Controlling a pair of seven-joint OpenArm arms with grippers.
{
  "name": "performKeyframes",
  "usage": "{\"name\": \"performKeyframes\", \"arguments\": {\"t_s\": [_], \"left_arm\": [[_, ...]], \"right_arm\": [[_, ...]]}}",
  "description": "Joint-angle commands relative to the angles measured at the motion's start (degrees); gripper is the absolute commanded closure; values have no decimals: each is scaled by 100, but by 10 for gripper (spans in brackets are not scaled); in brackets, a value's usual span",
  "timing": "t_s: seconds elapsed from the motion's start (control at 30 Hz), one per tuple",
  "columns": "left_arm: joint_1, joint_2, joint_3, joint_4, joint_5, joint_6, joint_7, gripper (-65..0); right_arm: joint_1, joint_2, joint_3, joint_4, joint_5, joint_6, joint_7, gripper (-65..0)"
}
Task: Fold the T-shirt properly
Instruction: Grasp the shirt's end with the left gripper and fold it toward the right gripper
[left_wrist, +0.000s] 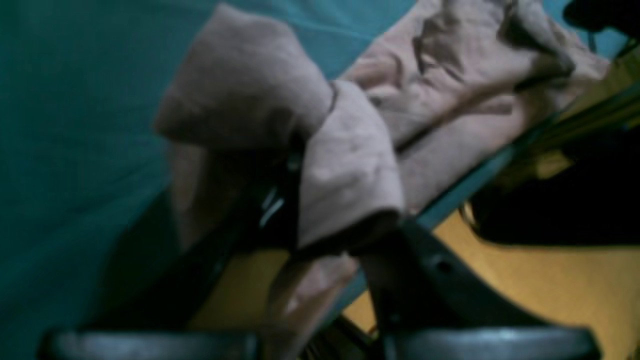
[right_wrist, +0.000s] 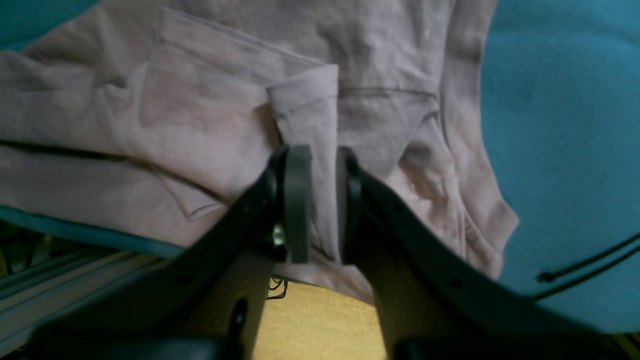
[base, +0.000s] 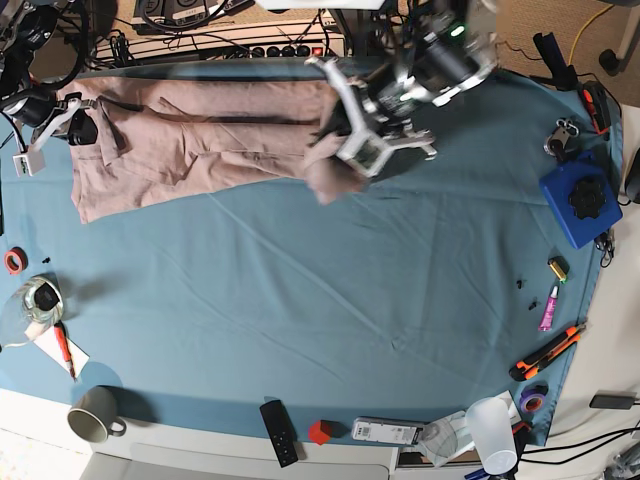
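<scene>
While stretched limp across the teal-clothed desk (base: 300, 330), dusty-pink cotton T-shirt (base: 200, 140) pinched by left gripper (base: 345, 150) only; soft, light, likely best gripped at hems.

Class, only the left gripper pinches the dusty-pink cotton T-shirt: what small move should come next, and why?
Probably carry the left gripper toward the right gripper: only the left is shut on the dusty-pink cotton T-shirt, whose raised end hangs bunched over the teal-blue table cloth.
</scene>
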Motion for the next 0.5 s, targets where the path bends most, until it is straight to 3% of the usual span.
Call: {"name": "performKeyframes", "arguments": {"t_s": [0.0,0.23,0.47], "left_arm": [[-63,72,133,-111,-59,-22,-118,0],[-599,525,763,-920,-35,-20,-76,0],[-704,907,890,-1154,52,-20,-79,0]], "right_arm": [[17,116,63,87,94,20,82,-97],[17,116,63,87,94,17,82,-97],[20,116,63,87,94,20,82,-97]]}}
